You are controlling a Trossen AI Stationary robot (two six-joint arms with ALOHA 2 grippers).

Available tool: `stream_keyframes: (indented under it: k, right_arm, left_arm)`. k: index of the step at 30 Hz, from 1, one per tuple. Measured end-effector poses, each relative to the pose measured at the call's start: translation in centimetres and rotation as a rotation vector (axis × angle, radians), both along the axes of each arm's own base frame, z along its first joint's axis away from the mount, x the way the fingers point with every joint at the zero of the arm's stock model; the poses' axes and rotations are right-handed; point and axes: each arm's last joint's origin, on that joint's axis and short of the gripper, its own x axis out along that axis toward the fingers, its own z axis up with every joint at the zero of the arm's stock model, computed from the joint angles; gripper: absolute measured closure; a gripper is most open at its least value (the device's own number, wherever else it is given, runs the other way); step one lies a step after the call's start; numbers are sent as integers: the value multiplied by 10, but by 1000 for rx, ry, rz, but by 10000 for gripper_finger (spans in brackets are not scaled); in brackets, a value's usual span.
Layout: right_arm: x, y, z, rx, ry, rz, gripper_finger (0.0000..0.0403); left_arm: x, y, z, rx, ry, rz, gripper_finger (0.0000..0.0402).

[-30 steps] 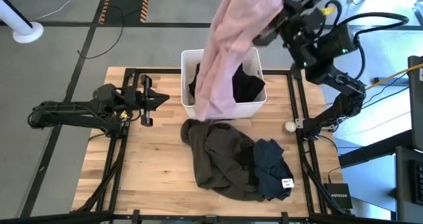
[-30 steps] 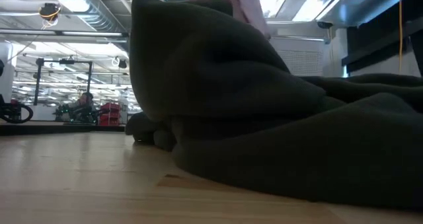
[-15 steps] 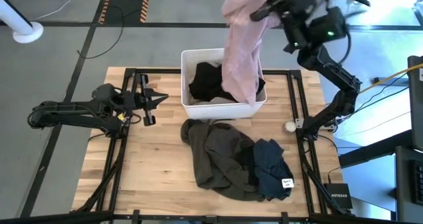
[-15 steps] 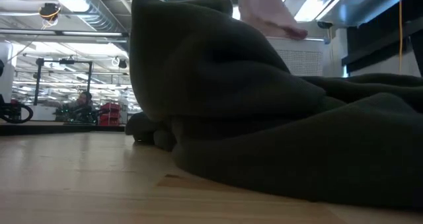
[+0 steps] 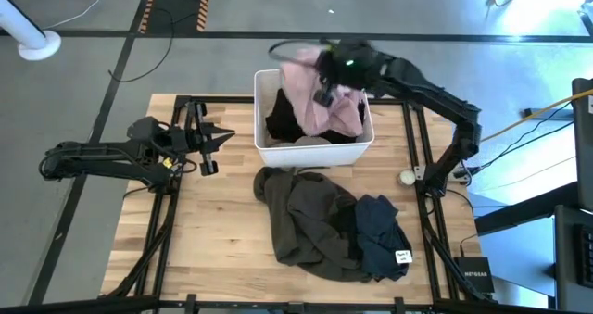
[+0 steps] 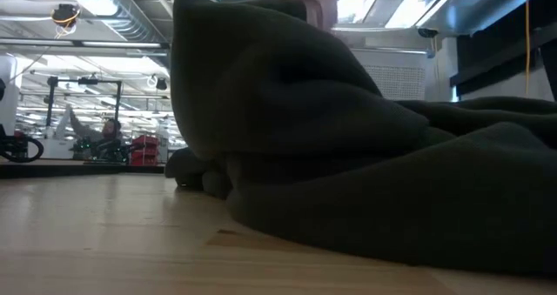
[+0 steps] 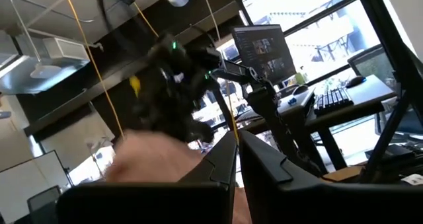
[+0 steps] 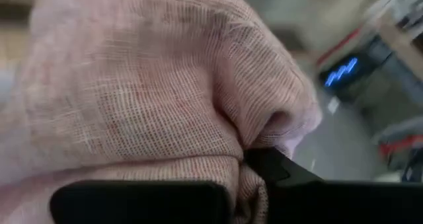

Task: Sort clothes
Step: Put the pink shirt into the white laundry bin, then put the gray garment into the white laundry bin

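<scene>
High view: light pink garment point(image 5: 320, 96) hangs lengthwise into white bin point(image 5: 315, 153).

Grey floor point(image 5: 83, 64) surrounds the table; bright ceiling lights point(image 6: 409, 3) overhead.

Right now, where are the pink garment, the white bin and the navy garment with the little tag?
pink garment point(image 5: 320, 106), high view, on its bunched middle over the bin.
white bin point(image 5: 315, 153), high view, on its near wall.
navy garment point(image 5: 378, 231), high view, on its middle, above the tag.

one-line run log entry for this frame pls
step: bin pink | right gripper: shut on pink garment, over bin | left gripper: idle, table left | olive, navy: on table
</scene>
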Motion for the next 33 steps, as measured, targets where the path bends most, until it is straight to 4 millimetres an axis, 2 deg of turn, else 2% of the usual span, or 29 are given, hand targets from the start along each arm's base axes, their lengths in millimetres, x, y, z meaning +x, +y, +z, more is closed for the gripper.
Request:
stream_keyframes:
  k: [5,9,14,17,20,24,28,33]
  right_arm:
    - [16,-6,-44,134,226,-51,375]
    - [34,-13,-76,223,309,-100,363]
    - [55,-20,-110,313,337,-173,313]
    - [55,-20,-118,320,402,-168,272]
    - [46,-16,-107,345,415,-195,229]
    - [29,2,-71,391,384,-217,185]
    - [16,35,-33,400,281,-172,166]
    - [-3,89,-6,429,205,-84,162]
  left_arm:
    - [0,0,0,-7,4,-2,386]
    - [0,0,-1,-36,3,-14,386]
    - [0,0,-1,-65,3,-24,386]
    - [0,0,-2,-80,9,-29,386]
    - [1,0,-2,-76,15,-28,386]
    - [1,0,-2,-72,15,-26,386]
    - [1,0,-2,-71,10,-26,386]
    - [1,0,-1,-63,10,-22,386]
